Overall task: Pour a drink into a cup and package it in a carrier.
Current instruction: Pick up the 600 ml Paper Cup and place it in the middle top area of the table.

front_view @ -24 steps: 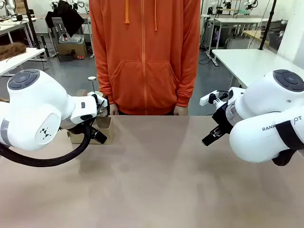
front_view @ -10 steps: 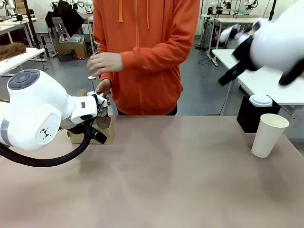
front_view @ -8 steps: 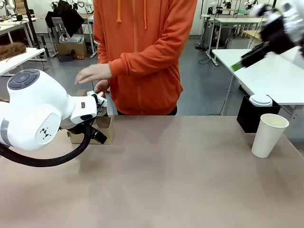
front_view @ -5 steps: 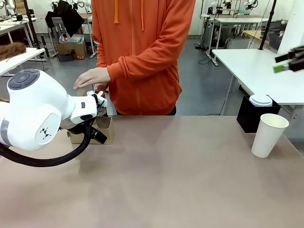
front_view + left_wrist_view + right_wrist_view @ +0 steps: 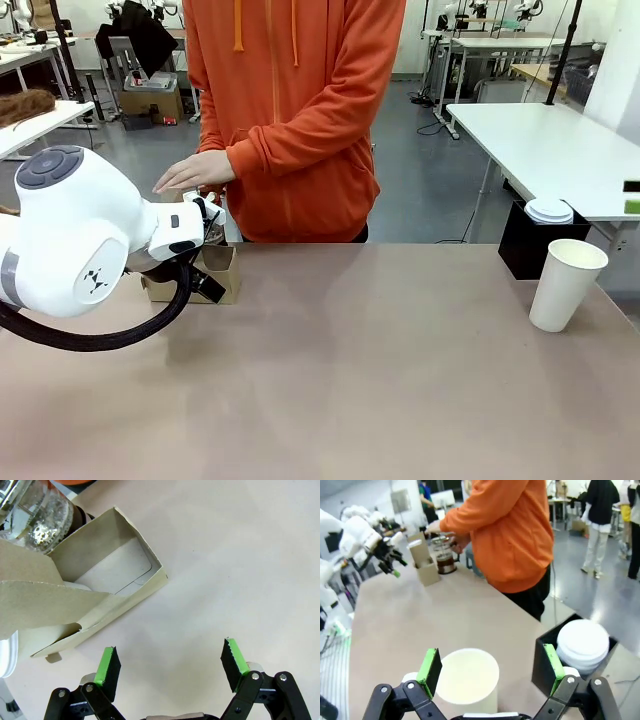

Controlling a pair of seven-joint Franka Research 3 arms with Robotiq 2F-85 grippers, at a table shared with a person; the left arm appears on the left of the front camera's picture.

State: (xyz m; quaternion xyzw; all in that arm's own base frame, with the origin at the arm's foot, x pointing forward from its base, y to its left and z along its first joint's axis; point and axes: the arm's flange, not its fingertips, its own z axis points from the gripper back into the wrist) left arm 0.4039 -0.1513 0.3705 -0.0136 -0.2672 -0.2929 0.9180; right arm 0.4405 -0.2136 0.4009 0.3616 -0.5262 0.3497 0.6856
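Left claw (image 5: 171, 658): green pads spread wide, nothing between them, hanging over bare surface (image 5: 240, 555). The carrier (image 5: 100, 575) is just beside it, up and to the left in the left wrist view. Its near corner comes close to the left pad but does not touch it. One open pocket shows, with nothing in it. A glass jug (image 5: 37, 512) stands right behind the carrier's far wall. A dark patch low on the glass is probably the drink (image 5: 445, 566), though too little shows there to be sure. The right wrist view gives it more clearly, as a dark band in the jug's lower part

Right claw (image 5: 491, 664): fingers spread, gripping nothing. The cup (image 5: 468, 680) stands upright directly below, open mouth up, no lid, nearer the left finger than the right. Whether the pads clear the rim: cannot tell from this angle. A black box (image 5: 543, 662) is just beside the cup, under the right finger, and holds a stack of white lids (image 5: 582, 642)

Front view: cup at the far right of the surface, black box behind it. The carrier is at the far left, partly hidden by the left arm, so the two are well apart. A person in an orange hoodie (image 5: 300, 110) stands at the far side, one hand (image 5: 195, 172) held out flat above the carrier end
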